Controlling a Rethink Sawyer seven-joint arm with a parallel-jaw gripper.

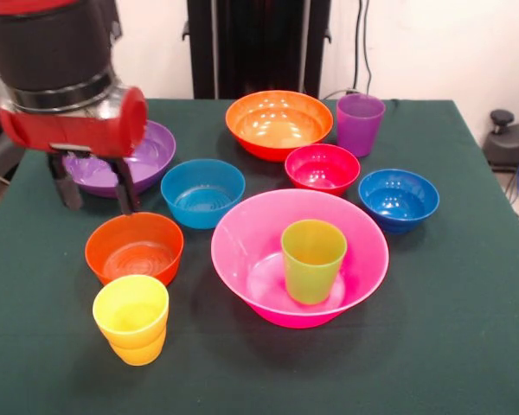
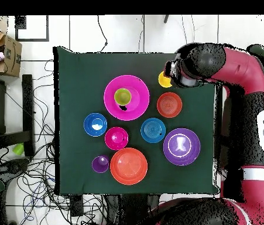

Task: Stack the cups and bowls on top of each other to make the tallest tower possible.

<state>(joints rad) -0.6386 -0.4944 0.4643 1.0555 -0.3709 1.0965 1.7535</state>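
My gripper [image 1: 95,192] hangs open and empty, raised over the table's left side, with its two dark fingers [image 1: 67,186] in front of the big purple bowl [image 1: 151,156]. From overhead the arm's head [image 2: 188,63] hides the gripper, beside the yellow cup [image 2: 164,79]. The yellow cup [image 1: 131,318] stands alone at front left. The lime green cup [image 1: 313,259] stands upright inside the big pink bowl [image 1: 233,259]. The small orange bowl [image 1: 134,247], light blue bowl [image 1: 202,192], red bowl [image 1: 322,168], dark blue bowl [image 1: 398,199], big orange bowl [image 1: 278,124] and purple cup [image 1: 360,124] stand apart.
The dark green table [image 1: 450,346] has bare cloth along its front and right side. From overhead, a cardboard box [image 2: 6,55] sits off one end of the table and cables [image 2: 40,181] lie on the floor.
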